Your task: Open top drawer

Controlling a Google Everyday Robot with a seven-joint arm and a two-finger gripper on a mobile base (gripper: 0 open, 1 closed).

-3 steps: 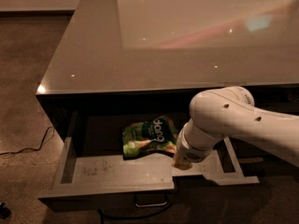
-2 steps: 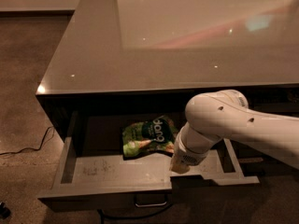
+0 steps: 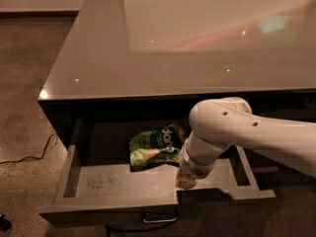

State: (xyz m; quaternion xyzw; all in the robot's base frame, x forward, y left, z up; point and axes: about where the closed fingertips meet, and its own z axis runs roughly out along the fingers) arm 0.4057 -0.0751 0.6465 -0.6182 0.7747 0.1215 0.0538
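The top drawer (image 3: 106, 179) stands pulled far out from under the counter, showing grey scuffed walls and floor. Its slim metal loop handle (image 3: 159, 217) shows at the centre of the front, near the bottom edge of the view. A green snack bag (image 3: 155, 147) lies inside towards the back. My white arm (image 3: 232, 132) reaches in from the right. My gripper (image 3: 186, 182) is at its lower end, down at the drawer's front wall just right of the middle, mostly hidden by the wrist.
The glossy grey counter top (image 3: 197, 43) fills the upper view. A brown speckled floor (image 3: 24, 83) lies to the left, with a thin cable (image 3: 29, 158) across it. A small dark object (image 3: 4, 222) sits at the bottom left.
My arm and gripper have shifted slightly left along the drawer's front wall. The drawer and the bag have come slightly further out.
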